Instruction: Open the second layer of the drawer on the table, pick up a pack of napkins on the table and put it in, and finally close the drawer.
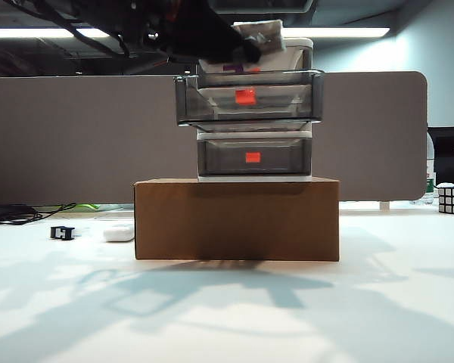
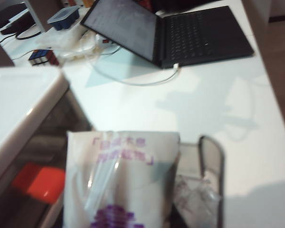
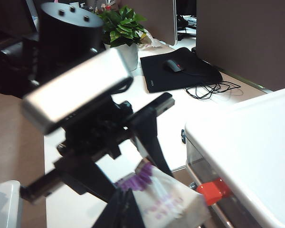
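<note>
So far I count the first step as done: in the exterior view the second layer (image 1: pixel 248 98) of the drawer (image 1: pixel 254 113) stands pulled out toward the camera at centre frame, its red-orange handle (image 1: pixel 245 97) facing me, while the bottom drawer (image 1: pixel 254 156) sits shut; the unit rests on a brown cardboard box (image 1: pixel 237 219) on the worktop (image 1: pixel 227 318). The pick also looks done. The left gripper (image 1: pixel 250 51), reaching in from the upper left of the exterior view, has its jaws opening to release the pack of napkins (image 2: pixel 121 183), which hangs off the worktop, just above the open tray; the right wrist view shows the same pack (image 3: pixel 167 199) at lower centre beside the handle. What I judge is left: lowering the pack in, letting go fully, and pushing the tray shut. The right gripper shows in its own wrist view, its jaws shut on nothing. As for writing, the wrapper carries purple characters in a bracketed block and a purple patch below, too blurred for me to read. A small white case (image 1: pixel 119 233) lies at the left of the exterior view, unlabelled as far as I can see.
</note>
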`<move>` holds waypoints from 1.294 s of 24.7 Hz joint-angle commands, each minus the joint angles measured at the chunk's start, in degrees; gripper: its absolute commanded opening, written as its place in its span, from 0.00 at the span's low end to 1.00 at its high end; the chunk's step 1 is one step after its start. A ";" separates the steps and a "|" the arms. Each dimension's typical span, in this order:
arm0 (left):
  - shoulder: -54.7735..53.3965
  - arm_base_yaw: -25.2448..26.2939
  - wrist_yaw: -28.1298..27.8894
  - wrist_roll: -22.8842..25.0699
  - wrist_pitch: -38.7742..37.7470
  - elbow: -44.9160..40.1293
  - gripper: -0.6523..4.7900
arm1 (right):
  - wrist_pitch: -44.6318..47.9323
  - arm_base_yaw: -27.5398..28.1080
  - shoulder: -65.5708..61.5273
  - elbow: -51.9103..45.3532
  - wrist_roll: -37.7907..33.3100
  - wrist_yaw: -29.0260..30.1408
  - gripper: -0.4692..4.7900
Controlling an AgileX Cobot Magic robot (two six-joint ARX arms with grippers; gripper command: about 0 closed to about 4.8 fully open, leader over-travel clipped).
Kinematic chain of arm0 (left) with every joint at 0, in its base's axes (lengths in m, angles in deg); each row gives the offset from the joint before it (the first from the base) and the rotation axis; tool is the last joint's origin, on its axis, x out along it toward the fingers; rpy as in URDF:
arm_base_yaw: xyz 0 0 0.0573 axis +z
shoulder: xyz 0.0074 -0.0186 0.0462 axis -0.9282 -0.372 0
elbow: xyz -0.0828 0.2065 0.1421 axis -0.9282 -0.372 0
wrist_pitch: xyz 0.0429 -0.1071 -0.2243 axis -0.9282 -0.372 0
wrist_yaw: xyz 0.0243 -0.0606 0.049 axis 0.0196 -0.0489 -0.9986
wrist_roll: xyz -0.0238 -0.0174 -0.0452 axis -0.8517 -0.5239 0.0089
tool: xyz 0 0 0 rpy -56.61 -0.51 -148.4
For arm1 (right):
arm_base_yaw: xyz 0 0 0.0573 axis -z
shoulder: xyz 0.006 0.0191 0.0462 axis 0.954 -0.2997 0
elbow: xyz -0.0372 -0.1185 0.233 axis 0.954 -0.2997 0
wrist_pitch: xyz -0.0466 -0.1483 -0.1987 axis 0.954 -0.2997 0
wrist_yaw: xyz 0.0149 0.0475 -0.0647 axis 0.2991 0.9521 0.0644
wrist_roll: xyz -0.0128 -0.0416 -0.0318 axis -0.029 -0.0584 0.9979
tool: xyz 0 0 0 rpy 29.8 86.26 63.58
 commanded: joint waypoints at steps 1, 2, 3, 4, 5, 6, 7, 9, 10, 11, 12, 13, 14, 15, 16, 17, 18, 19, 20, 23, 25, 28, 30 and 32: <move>-0.04 -0.37 -3.52 0.87 -0.39 0.59 0.41 | 0.57 0.00 0.22 0.37 -0.07 0.07 0.08; -0.04 -0.66 -4.46 1.68 -0.68 0.81 0.41 | 0.57 0.00 0.22 0.37 -0.07 0.07 0.08; -0.04 -1.16 -5.62 2.54 -1.40 1.16 0.41 | 0.59 0.00 0.22 0.37 -0.07 0.04 0.08; -0.13 -1.66 -7.34 3.76 -2.75 1.77 0.41 | 0.59 0.00 0.22 0.37 -0.07 0.04 0.08; -0.28 -2.05 -8.33 4.57 -3.93 2.32 0.41 | 0.59 0.00 0.22 0.37 -0.07 0.04 0.08; -0.44 -2.36 -9.01 5.29 -5.40 2.95 0.41 | 0.59 0.00 0.22 0.37 -0.07 0.04 0.08; -0.92 -2.60 -9.33 6.01 -7.34 3.91 0.41 | 0.57 0.00 0.22 0.37 -0.07 0.04 0.08; -1.70 -2.91 -9.46 7.02 -10.05 5.35 0.41 | 0.59 0.00 0.22 0.37 -0.07 0.04 0.08; -2.08 -2.91 -9.38 7.32 -11.15 6.05 0.41 | 0.59 0.00 0.22 0.37 -0.07 0.04 0.08; -2.23 -2.91 -9.40 7.76 -11.54 6.43 0.41 | 0.57 0.00 0.22 0.37 -0.07 0.07 0.08; -2.43 -2.93 -9.29 7.96 -11.52 6.69 0.42 | 0.52 0.00 0.22 0.37 -0.09 0.07 0.08; -2.43 -2.93 -9.31 7.96 -11.50 6.91 0.44 | 0.52 0.00 0.22 0.37 -0.09 0.07 0.08; -2.43 -2.93 -9.33 7.96 -11.28 6.99 0.47 | 0.50 0.00 0.22 0.37 -0.09 0.07 0.08; -2.43 -2.93 -9.31 7.96 -11.21 7.02 0.47 | 0.55 0.00 0.22 0.37 -0.09 0.09 0.08; -2.40 -2.93 -9.33 7.93 -11.28 7.02 0.47 | 0.52 0.00 0.22 0.37 -0.09 0.07 0.08; -2.40 -2.93 -9.33 7.82 -11.52 7.02 0.49 | 0.52 0.00 0.22 0.37 -0.09 0.07 0.08; -2.40 -2.93 -9.44 7.58 -11.93 6.99 0.59 | 0.55 0.00 0.22 0.37 -0.09 0.07 0.08; -2.40 -2.93 -9.49 7.52 -11.98 6.99 0.66 | 0.55 0.00 0.22 0.37 -0.09 0.07 0.08; -2.40 -2.95 -9.49 7.52 -11.91 6.99 0.70 | 0.55 0.00 0.22 0.37 -0.09 0.07 0.08; -2.40 -3.26 -9.60 7.52 -11.80 6.99 0.72 | 0.55 0.00 0.22 0.37 -0.09 0.07 0.08; -2.38 -3.26 -9.75 7.21 -11.80 7.02 0.72 | 0.55 0.00 0.22 0.37 -0.09 0.07 0.08; -2.34 -3.26 -9.75 4.68 -11.04 7.04 0.72 | 0.55 0.00 0.22 0.37 -0.07 0.07 0.08; -2.05 -3.26 -9.73 3.67 -10.88 7.10 0.71 | 0.55 0.00 0.22 0.37 -0.07 0.07 0.08; -1.22 -3.28 -9.75 2.32 -11.76 7.39 0.71 | 0.61 0.00 0.22 0.37 -0.07 0.04 0.08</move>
